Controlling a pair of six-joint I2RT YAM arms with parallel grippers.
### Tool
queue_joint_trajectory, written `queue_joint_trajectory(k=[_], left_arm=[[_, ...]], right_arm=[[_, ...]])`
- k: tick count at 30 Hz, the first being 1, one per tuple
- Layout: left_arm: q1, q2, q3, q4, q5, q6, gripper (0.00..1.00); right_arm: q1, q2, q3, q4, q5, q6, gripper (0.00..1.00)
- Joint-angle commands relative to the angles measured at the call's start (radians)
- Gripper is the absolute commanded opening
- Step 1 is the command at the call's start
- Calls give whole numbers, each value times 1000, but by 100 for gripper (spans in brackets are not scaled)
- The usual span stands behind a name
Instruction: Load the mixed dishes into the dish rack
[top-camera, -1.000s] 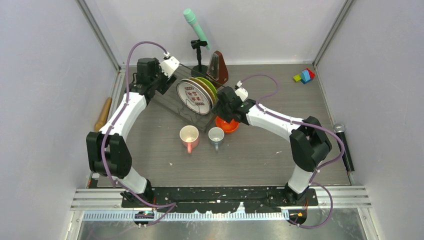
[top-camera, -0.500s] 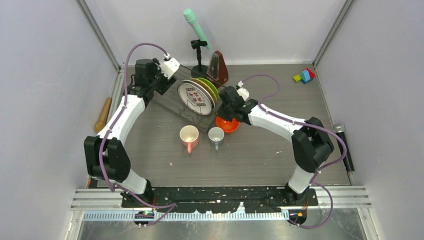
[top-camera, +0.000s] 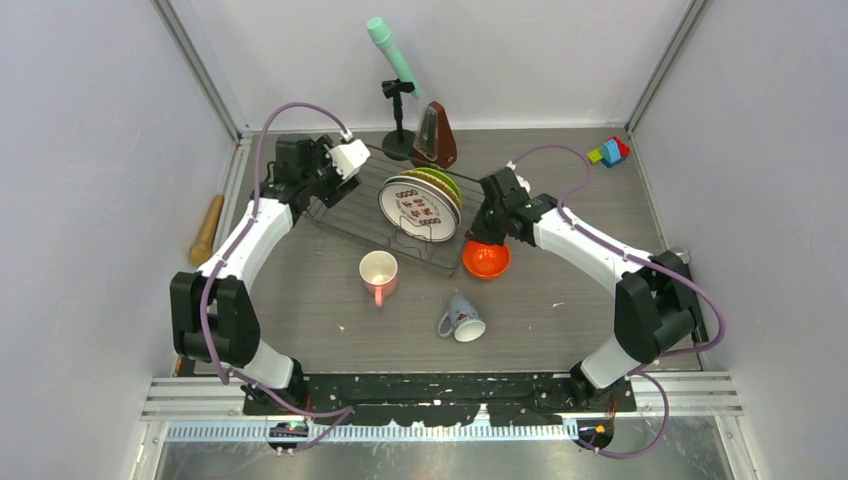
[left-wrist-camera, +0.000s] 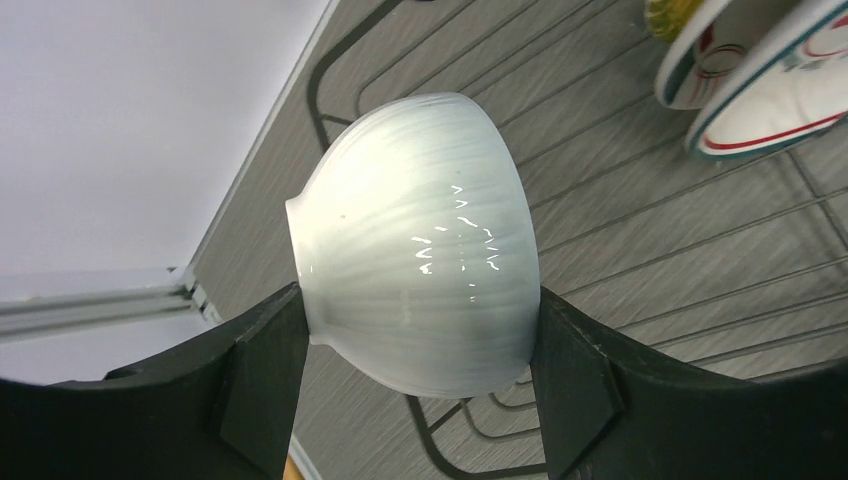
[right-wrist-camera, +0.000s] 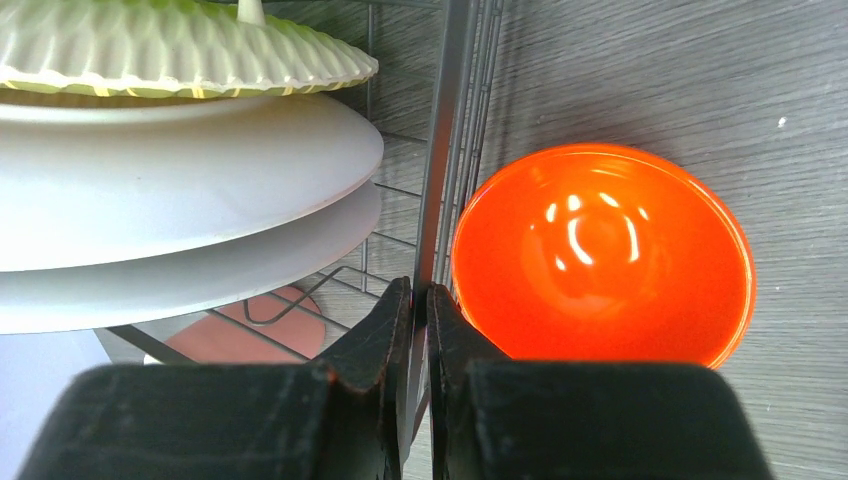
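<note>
— What's in the dish rack (top-camera: 345, 215)?
— Three plates (top-camera: 418, 208) on edge. The left fingers (left-wrist-camera: 262, 385) grip the white bowl (left-wrist-camera: 420, 240) over its left end.
— Changes?
— Rack slid right; the grey-blue mug (top-camera: 462, 318) now lies tipped on the bench (top-camera: 560, 330). The right fingers (right-wrist-camera: 385, 340) clench the rack's wire beside the orange-red bowl (right-wrist-camera: 600, 255).

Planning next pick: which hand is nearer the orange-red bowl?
Right. The right hand grips the dish rack wire right beside the orange-red bowl; the left hand, holding the white bowl, is at the rack's opposite end.
</note>
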Motion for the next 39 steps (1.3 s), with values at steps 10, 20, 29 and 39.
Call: queue_joint_trajectory(k=[10,20,29,39], left_arm=[[-69,86,-18,168,-43,197,0],[-81,163,-81,347,-85,233,0],[-85,248,-156,614,-100,300,0],[-100,223,-163,485,-104,340,55]], right_arm=[[-7,-25,69,52,-106,-57,1],[-17,-15,68,90,-140,-46,1],[-25,-10,62,107,-160,-39,1],[-32,-4,70,116,-172,-33,1]])
